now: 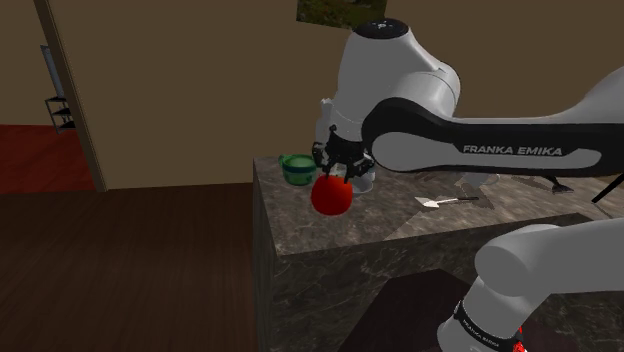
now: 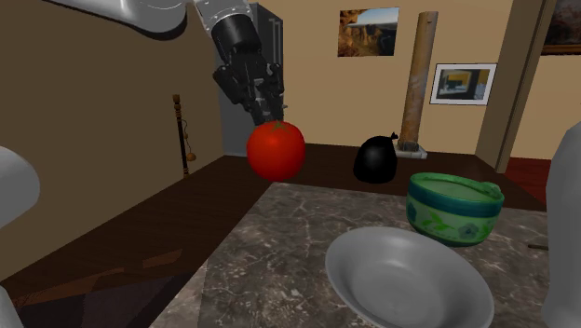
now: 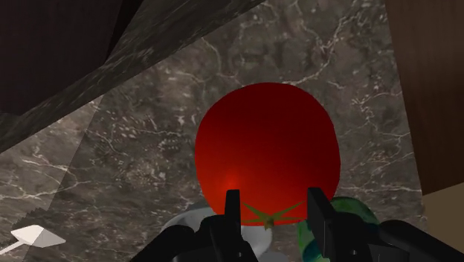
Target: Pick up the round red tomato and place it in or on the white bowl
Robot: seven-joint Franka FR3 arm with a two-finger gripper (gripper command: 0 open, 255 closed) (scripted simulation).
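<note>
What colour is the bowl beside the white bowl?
The bowl is green with a dark teal band; second exterior view.

A dark counter [image 2: 279, 242] of veined stone is carrying three things. A shallow white bowl [image 2: 410, 280] is sitting upright near one corner, and a green bowl [image 2: 453, 210] with a leafy pattern is standing upright just beside it, closer to the counter's edge. Well apart from both bowls, a small white scoop [image 1: 432, 202] with a thin handle is lying flat on the stone
</note>
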